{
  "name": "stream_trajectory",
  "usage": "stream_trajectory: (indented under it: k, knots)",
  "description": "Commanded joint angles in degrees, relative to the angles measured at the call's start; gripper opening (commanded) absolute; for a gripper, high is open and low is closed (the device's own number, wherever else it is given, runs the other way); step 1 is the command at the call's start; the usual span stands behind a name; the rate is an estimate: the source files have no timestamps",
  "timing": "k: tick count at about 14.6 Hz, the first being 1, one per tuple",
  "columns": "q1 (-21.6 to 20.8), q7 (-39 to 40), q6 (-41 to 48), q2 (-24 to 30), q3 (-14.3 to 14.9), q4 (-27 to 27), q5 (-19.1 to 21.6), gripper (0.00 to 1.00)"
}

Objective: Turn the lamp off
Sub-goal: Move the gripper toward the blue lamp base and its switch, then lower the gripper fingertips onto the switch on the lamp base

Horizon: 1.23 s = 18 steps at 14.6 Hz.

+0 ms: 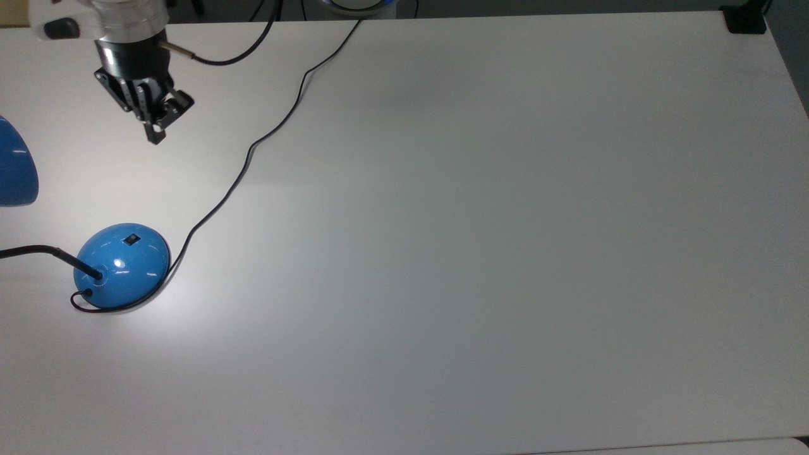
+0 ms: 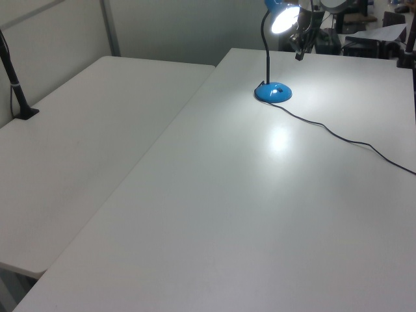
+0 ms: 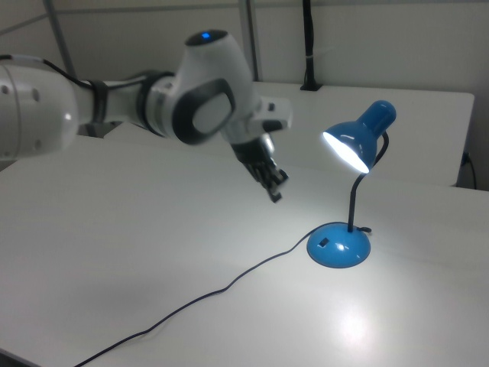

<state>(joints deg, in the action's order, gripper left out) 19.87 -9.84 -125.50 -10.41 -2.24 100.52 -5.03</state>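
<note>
Lit lamp on the desk; gripper, fingers together, hangs above the desk, apart from the lamp.

The white arm reaches across from the right view's left, its wrist bent so the black gripper points down and toward the right view's right. The gripper hangs in the air with its two fingers pressed together, holding nothing.
</note>
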Motion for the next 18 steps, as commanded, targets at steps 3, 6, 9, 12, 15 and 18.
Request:
stream_trajectory:
  k: [3, 6, 9, 12, 15, 18]
  knots:
    - [3.4, -5.9, -15.2, -8.0, 0.0, 0.9, 1.5, 0.00]
    - [3.9, -6.5, -23.5, -11.0, 0.0, 3.9, 1.1, 0.00]
    - [3.9, -6.5, -29.3, -12.2, 0.0, 6.6, 1.0, 0.00]
    - [3.9, -7.3, -32.3, -13.8, 0.0, 6.8, 0.9, 0.00]
    - [3.9, -7.7, -35.3, -14.8, 0.0, 6.7, 0.9, 0.00]
    - [3.9, -7.7, -35.8, -15.9, 0.0, 6.1, 0.7, 0.00]
